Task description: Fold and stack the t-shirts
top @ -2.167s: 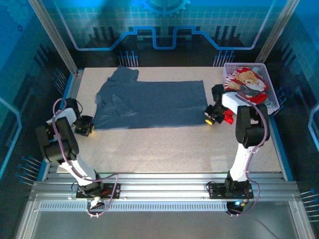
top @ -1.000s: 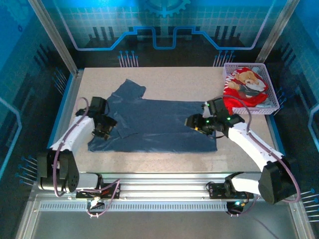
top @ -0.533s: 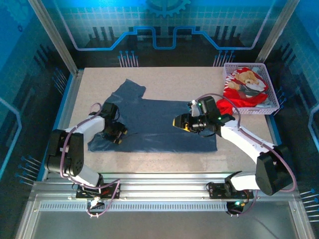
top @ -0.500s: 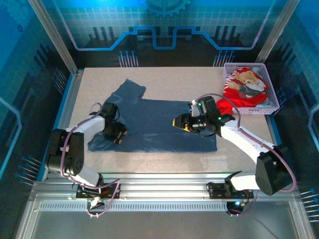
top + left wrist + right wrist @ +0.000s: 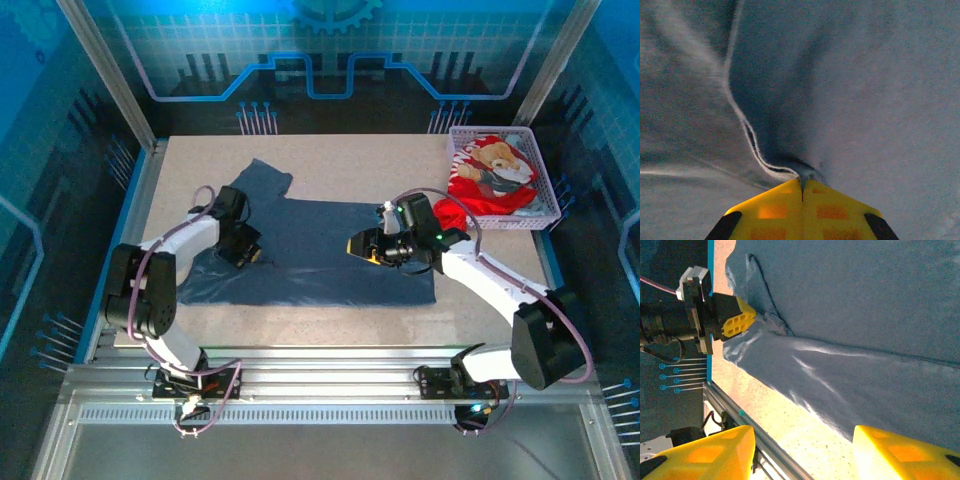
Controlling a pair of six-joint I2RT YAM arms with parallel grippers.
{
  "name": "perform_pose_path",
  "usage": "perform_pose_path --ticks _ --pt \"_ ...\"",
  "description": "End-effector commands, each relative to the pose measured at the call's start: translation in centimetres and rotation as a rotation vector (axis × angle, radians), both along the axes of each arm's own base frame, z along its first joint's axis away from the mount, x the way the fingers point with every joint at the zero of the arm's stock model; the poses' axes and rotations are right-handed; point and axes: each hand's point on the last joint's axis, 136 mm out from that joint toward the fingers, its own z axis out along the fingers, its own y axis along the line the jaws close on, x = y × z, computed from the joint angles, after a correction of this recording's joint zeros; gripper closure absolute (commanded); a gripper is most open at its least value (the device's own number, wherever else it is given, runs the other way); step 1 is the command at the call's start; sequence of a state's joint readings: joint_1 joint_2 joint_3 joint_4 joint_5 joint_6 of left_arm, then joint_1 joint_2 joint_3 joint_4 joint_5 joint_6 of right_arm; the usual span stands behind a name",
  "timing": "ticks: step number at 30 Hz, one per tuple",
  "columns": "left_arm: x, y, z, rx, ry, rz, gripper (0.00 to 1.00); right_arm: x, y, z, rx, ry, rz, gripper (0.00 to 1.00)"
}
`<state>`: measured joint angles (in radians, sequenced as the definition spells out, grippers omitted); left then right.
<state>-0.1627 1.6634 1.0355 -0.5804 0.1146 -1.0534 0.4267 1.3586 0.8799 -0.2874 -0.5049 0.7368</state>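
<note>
The slate-blue t-shirt (image 5: 320, 250) lies spread across the middle of the table, one sleeve pointing to the far left. My left gripper (image 5: 249, 255) is low on its left part and is shut on a pinched fold of the cloth (image 5: 807, 172), next to a pale hem seam (image 5: 746, 131). My right gripper (image 5: 358, 246) hovers open above the shirt's right half, with nothing between its yellow fingers (image 5: 705, 455). From there the blue cloth (image 5: 855, 305) and the left gripper (image 5: 738, 321) are in sight. The red teddy-bear t-shirt (image 5: 492, 178) lies bunched in the basket.
The lilac mesh basket (image 5: 541, 170) stands at the table's far right corner, red cloth spilling over its near-left rim. Bare speckled tabletop (image 5: 330, 320) runs between the shirt's near edge and the metal rail (image 5: 745, 420) at the front.
My left gripper has moved to the right over the shirt's left side and shut on a fold of it. The right gripper has hardly moved.
</note>
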Motion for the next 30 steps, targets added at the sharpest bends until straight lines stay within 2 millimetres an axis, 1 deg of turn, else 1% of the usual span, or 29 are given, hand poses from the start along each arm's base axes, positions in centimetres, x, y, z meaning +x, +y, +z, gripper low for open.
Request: perform_pose_path --ticks 1,3,7,12,16,19,21,23,26,28,30 --pt "0.7 -0.8 0.2 0.054 0.020 -0.106 1.00 0.5 0.4 1.0 0.008 -0.011 0.002 0.45" --pt "1.6 -1.4 0.3 0.070 0.021 -0.160 1.00 0.5 0.4 0.9 0.007 -0.007 -0.001 0.45" --pt "3.0 -2.6 -0.1 0.115 0.039 -0.274 1.00 0.4 0.1 0.7 0.001 0.005 -0.005 0.46" --pt "4.2 -4.2 -0.7 0.157 0.038 -0.393 1.00 0.3 -0.2 0.4 -0.007 0.019 -0.009 0.46" --pt "4.7 -5.4 -1.3 0.178 0.047 -0.486 0.99 0.2 -0.3 -0.1 -0.012 0.037 -0.012 0.46" --pt "5.4 -6.4 -0.9 0.194 -0.005 -0.553 0.89 0.1 -0.4 -0.3 -0.015 0.043 -0.013 0.46" --pt "6.1 -6.6 -0.1 0.215 -0.047 -0.583 0.79 0.0 -0.4 -0.4 -0.016 0.047 -0.014 0.46" --pt "6.6 -6.4 0.9 0.242 -0.085 -0.595 0.67 0.0 -0.4 -0.5 -0.017 0.048 -0.013 0.46" --pt "7.0 -5.4 2.5 0.301 -0.123 -0.585 0.61 0.1 -0.4 -0.7 -0.019 0.050 -0.013 0.46" --pt "6.8 -4.7 3.9 0.323 -0.150 -0.551 0.55 0.1 -0.4 -0.7 -0.022 0.051 -0.015 0.46" --pt "6.2 -3.9 5.0 0.321 -0.159 -0.499 0.56 0.2 -0.4 -0.9 -0.026 0.052 -0.017 0.47"
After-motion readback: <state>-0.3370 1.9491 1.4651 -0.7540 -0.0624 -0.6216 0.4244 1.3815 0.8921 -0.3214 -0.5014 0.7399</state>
